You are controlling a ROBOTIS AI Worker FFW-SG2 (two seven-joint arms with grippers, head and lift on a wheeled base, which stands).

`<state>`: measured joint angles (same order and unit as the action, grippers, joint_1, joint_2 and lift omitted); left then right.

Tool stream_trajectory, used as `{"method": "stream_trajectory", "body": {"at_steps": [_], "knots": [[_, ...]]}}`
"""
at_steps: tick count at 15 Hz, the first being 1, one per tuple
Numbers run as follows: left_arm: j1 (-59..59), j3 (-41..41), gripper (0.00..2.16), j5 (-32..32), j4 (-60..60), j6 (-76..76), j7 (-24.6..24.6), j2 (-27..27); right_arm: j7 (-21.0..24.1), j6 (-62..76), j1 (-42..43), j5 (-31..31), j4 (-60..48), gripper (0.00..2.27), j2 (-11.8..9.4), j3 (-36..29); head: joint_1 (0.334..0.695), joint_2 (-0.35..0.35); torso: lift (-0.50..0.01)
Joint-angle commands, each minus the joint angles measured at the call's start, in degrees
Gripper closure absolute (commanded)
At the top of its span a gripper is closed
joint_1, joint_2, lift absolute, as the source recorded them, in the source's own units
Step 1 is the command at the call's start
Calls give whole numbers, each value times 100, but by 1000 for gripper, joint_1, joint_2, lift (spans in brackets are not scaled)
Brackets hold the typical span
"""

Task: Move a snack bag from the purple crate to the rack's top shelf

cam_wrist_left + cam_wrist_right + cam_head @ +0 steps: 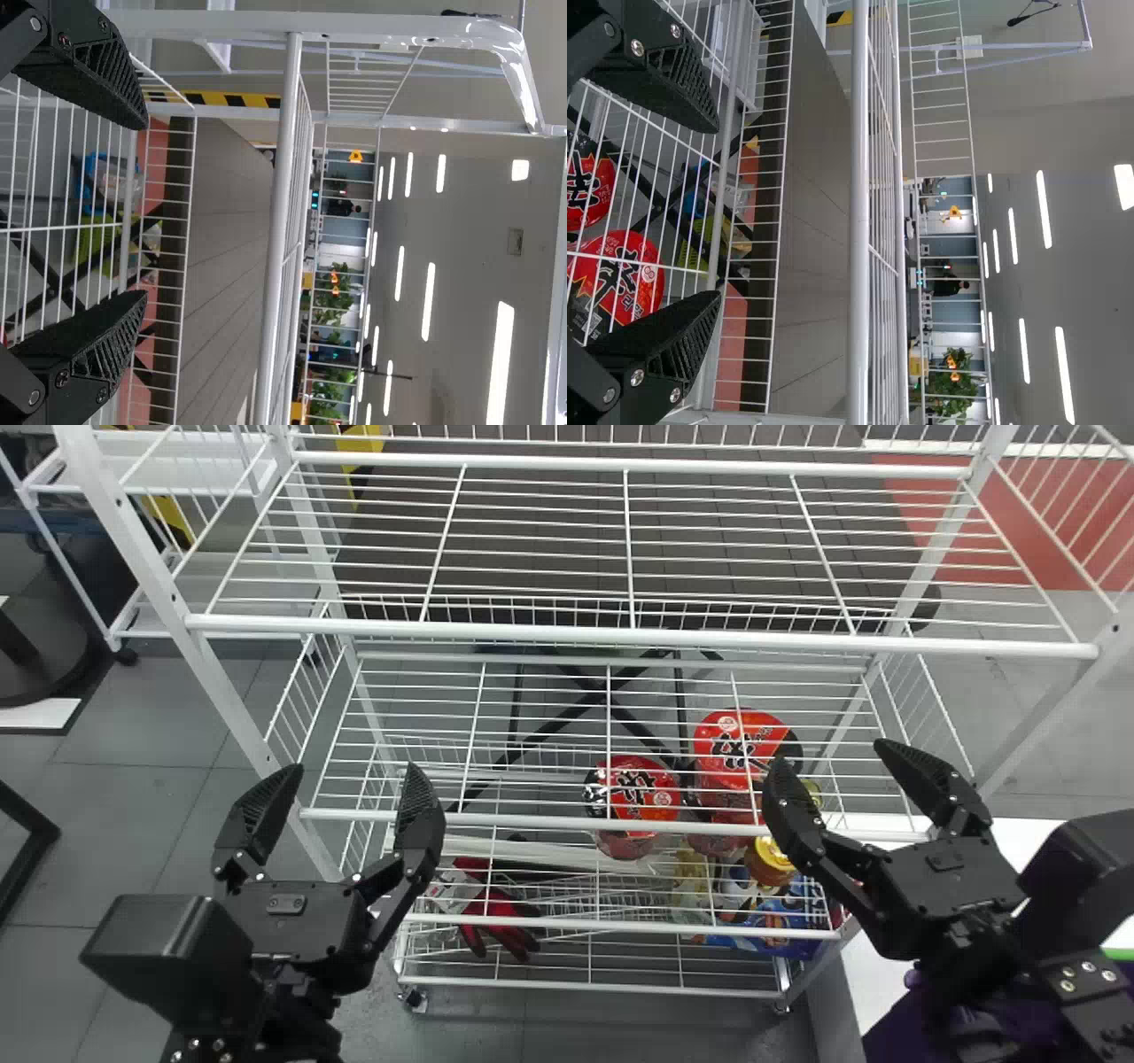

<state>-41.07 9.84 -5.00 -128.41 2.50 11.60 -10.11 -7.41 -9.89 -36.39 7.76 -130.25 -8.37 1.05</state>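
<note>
The right pincer (pixel 833 758) is gaping wide, holding nothing; the left pincer (pixel 353 771) is gaping, empty, at 9 o'clock. The picking-up is likely just starting, needing a reach to the purple crate (pixel 905 1027) at 5 o'clock, where the snack bag is probably lying. The top shelf (pixel 753 638) is sitting at 12 o'clock.

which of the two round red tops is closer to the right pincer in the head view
The right-hand red top, seen left of the right pincer; the other red top lies farther left and lower there.
</note>
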Motion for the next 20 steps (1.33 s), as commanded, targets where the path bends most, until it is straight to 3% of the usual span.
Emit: {"method": "stream_trajectory", "body": {"at_steps": [1, 20], "knots": [[2, 0, 161, 8, 17, 18, 9, 9, -6, -9, 9, 23, 0, 174, -7, -9, 695, -2, -258], [-24, -9, 164, 52, 61, 53, 149, 9, -85, -185, 18, 76, -35, 174, -42, 18, 695, 16, -334]]}}
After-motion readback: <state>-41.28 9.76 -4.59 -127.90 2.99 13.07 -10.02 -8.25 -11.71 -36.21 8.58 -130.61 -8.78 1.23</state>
